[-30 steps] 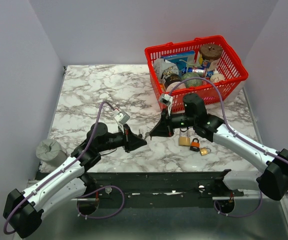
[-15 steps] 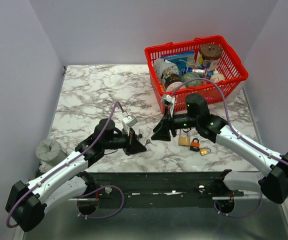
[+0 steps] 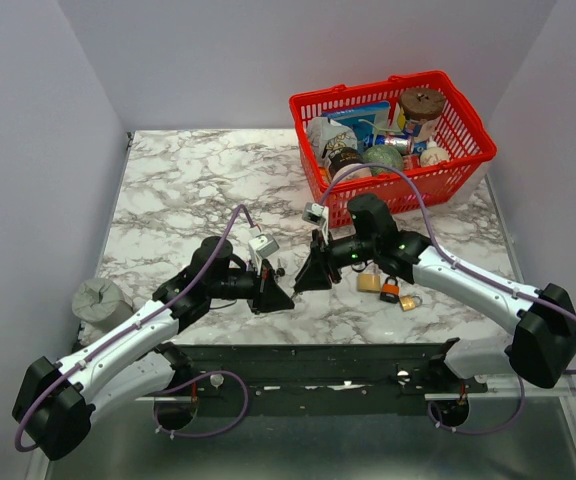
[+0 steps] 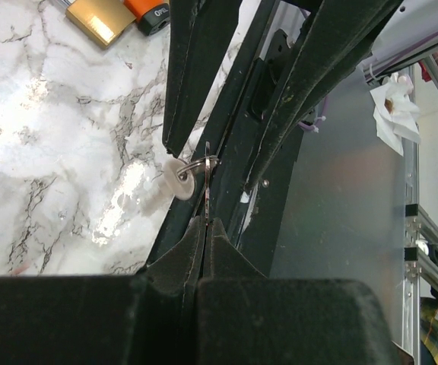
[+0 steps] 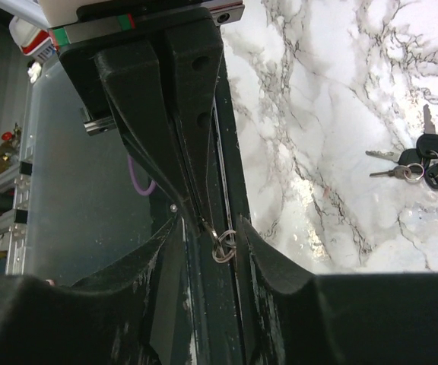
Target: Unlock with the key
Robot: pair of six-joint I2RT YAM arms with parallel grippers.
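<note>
My left gripper point(image 4: 205, 222) point(image 3: 276, 296) is shut on the blade of a thin metal key point(image 4: 205, 194), seen edge-on. The key's split ring point(image 4: 195, 163) and a pale round tag point(image 4: 176, 179) hang at its far end. My right gripper point(image 5: 208, 222) point(image 3: 306, 278) faces it tip to tip, its fingers point(image 4: 196, 76) open on either side of the ring point(image 5: 223, 245) without clamping it. A brass padlock point(image 3: 368, 282), an orange padlock point(image 3: 390, 292) and a third small padlock point(image 3: 409, 301) lie on the marble table point(image 3: 188, 190), just right of the right gripper.
A red basket point(image 3: 463, 115) full of groceries stands at the back right. A bunch of black-headed keys point(image 5: 423, 161) lies on the marble near the grippers. A grey roll point(image 3: 98, 300) sits off the table's left front corner. The dark rail point(image 3: 318, 355) runs along the near edge.
The left gripper moved down and a little toward the right gripper with the key. The right gripper opened its jaws and moved left and down, up to the left gripper's tips.
</note>
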